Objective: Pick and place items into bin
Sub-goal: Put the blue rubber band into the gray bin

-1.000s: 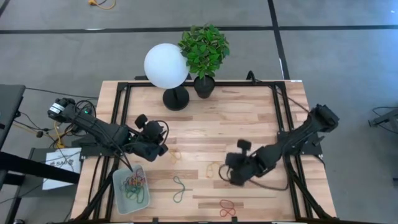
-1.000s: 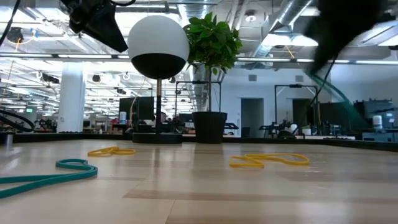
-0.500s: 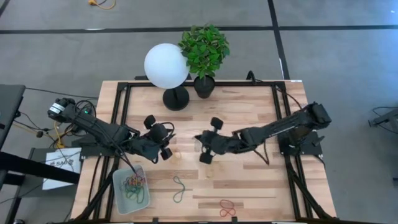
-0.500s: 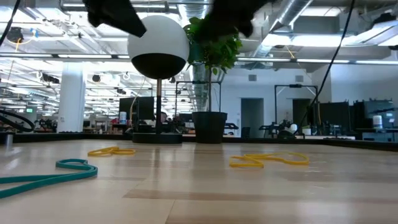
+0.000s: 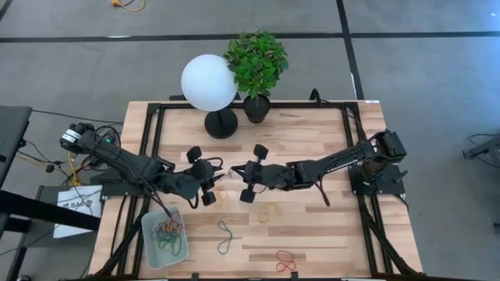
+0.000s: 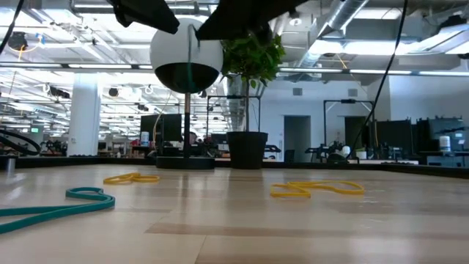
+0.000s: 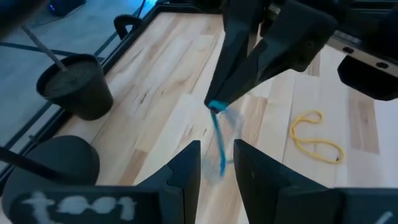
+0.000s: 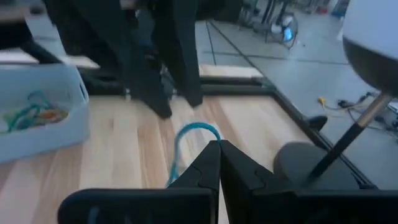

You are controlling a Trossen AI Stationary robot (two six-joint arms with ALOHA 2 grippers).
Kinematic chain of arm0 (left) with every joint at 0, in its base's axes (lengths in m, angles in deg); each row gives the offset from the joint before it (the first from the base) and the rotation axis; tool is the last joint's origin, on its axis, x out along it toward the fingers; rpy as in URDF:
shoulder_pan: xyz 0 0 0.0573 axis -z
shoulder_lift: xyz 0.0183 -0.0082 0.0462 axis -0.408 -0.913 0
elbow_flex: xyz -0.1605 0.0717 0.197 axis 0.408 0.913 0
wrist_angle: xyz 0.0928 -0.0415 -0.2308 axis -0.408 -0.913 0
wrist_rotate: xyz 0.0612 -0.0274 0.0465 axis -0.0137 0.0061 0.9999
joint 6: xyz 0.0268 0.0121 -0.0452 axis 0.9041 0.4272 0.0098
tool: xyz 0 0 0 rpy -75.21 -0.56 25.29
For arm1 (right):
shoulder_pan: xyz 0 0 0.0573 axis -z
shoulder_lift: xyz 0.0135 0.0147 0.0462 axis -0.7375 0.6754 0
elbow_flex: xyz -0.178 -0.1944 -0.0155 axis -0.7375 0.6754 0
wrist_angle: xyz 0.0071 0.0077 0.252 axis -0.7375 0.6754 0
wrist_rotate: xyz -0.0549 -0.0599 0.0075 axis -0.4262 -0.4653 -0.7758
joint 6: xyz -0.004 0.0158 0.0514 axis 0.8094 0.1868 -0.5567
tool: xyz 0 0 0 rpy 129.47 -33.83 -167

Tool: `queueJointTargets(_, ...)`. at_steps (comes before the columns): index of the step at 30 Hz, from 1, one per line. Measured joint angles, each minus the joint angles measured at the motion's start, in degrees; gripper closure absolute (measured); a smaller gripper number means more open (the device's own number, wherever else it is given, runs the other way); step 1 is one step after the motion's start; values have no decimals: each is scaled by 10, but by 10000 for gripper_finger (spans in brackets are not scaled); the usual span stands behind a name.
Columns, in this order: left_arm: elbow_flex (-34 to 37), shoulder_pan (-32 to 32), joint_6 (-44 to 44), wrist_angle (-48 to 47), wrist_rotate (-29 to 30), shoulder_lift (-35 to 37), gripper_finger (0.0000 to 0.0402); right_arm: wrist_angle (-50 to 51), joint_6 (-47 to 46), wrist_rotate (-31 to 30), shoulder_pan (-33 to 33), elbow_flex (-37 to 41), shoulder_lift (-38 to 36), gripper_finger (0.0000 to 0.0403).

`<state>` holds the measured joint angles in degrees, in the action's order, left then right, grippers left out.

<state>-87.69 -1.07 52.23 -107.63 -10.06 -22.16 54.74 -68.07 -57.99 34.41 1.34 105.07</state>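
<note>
Right now a teal rubber band [image 8: 186, 146] is pinched in the closed right gripper [image 8: 218, 148], above the table's middle. It looks light and floppy. The left gripper [image 7: 216, 163] is held open at its nine o'clock, ready for the dangling end.

Both arms reach in over the table [image 5: 312, 140] centre, left hand [image 5: 209, 181] and right hand [image 5: 241, 182] facing each other, just apart. The bin [image 5: 165, 237] sits at the near left corner with coloured bands inside. A green band [image 5: 225, 236] and a red band [image 5: 284, 260] lie loose nearby.
</note>
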Motion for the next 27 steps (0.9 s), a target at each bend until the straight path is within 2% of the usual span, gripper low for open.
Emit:
queueJointTargets(9, 0, -4, 11, 23, 4, 0, 315, -73, 28, 1, 1, 0, -1, 403)
queueJointTargets(16, 0, -21, 22, 24, 5, 0, 315, -72, 56, 29, 1, -13, -1, 403)
queueJointTargets(27, 0, -26, 24, 24, -15, 0, 315, -57, 56, 29, 1, -17, -1, 403)
